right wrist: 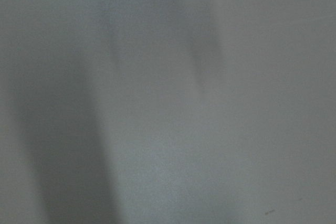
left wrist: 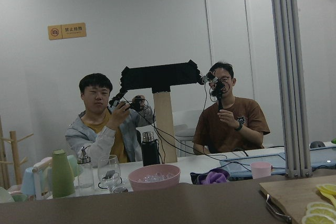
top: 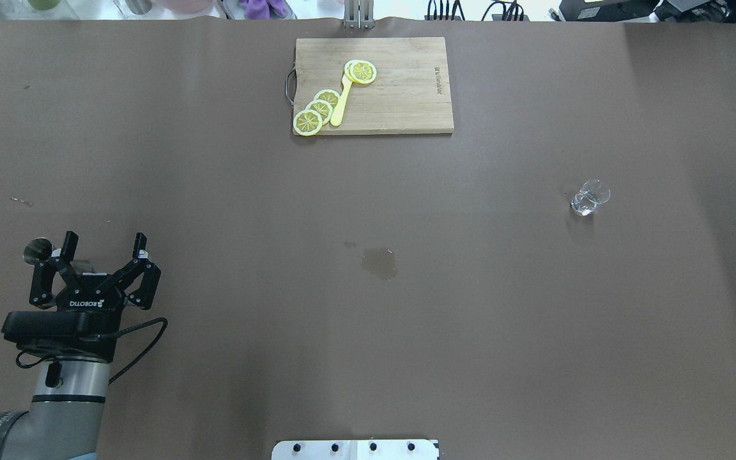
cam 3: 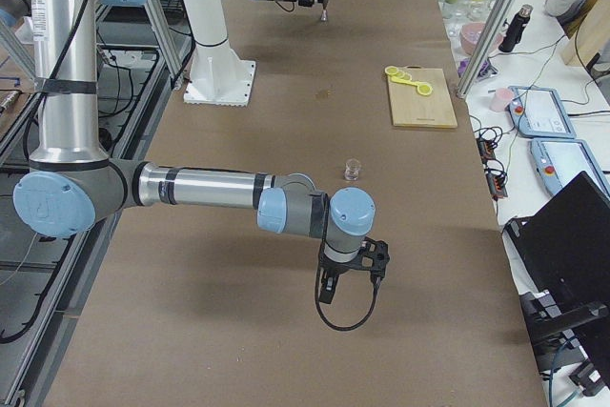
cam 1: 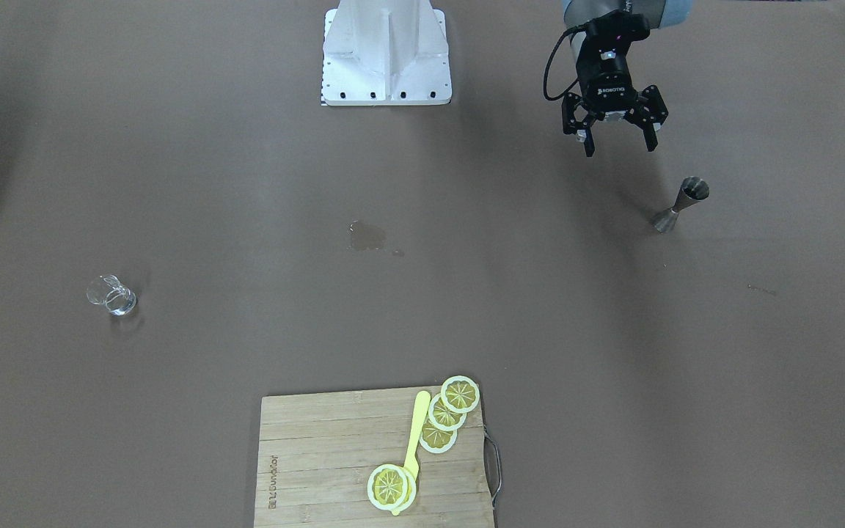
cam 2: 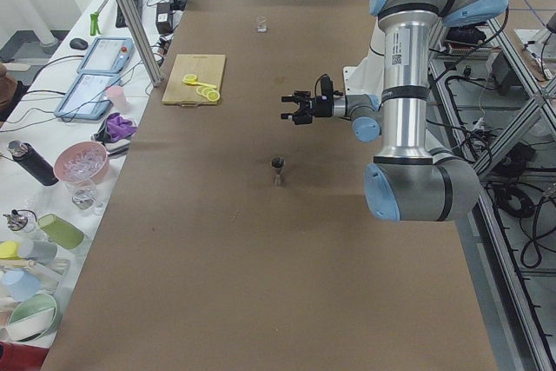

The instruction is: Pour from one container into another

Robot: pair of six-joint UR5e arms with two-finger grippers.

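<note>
Over the robot's left part of the table, the left gripper is held with its jaws spread wide and nothing between them. Near it a metal jigger is stood upright. A small glass is set well apart, across the table. The right gripper is open.

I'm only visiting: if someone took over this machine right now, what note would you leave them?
Left gripper: open, empty, hovering near the jigger, not touching it.
Right gripper: low over the table, short of the glass; open.
Jigger and glass stand on opposite sides of the table, far apart.
Done: nothing grasped.
Left: grip one container, carry it to the other, pour.
</note>
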